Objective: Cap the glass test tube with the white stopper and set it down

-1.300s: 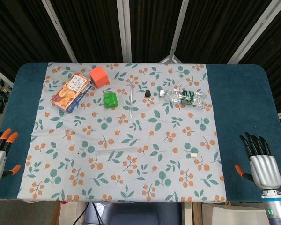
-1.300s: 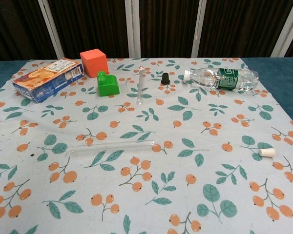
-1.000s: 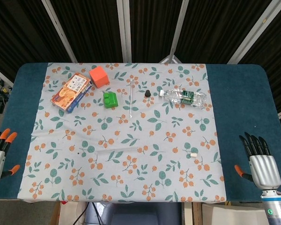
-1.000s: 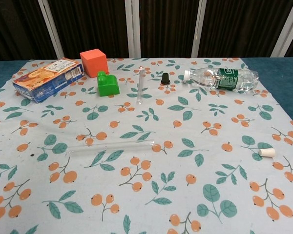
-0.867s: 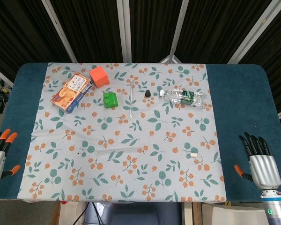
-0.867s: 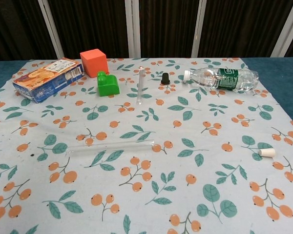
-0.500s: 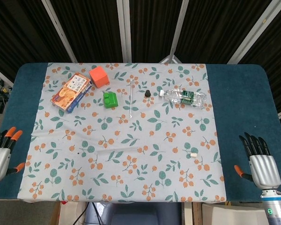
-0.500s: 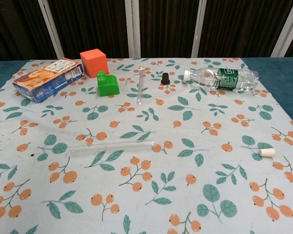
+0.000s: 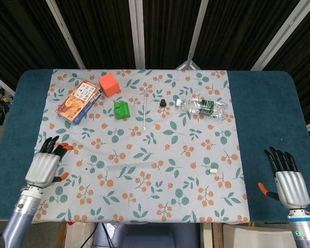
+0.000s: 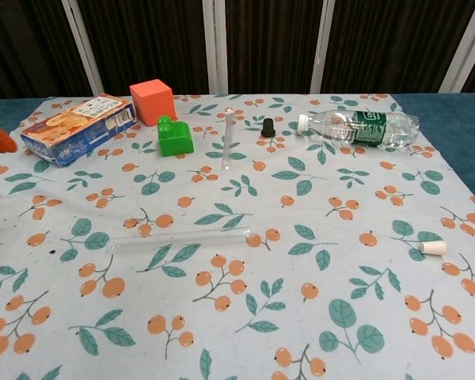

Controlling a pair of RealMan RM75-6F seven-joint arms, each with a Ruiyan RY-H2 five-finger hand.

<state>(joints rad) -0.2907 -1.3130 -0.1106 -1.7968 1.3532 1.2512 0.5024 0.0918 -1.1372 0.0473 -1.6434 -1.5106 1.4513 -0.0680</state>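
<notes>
Hovering at the lower corners of the head view, the left robot hand (image 9: 43,168) and the right robot hand (image 9: 288,182) both hold nothing, fingers spread apart and pointing up the frame; the left sits over the flowered cloth's lower left edge, the right over the bare blue table (image 9: 263,103) at lower right. Nearest in the chest view, a glass tube (image 10: 178,238) lies flat on its side left of centre, and the white stopper (image 10: 433,248) lies well apart from it at the right edge. Neither is touched, so the task looks to be at its opening reach. Judging by the layout, the next move calls for the left hand to close on the near tube and the right on the stopper, then bring them together. Farther up, a second glass tube (image 10: 226,138) lies lengthwise near a black stopper (image 10: 267,127), between a green block (image 10: 174,136) and a water bottle (image 10: 359,127). An orange cube (image 10: 151,100) and a snack box (image 10: 77,129) sit at upper left.
</notes>
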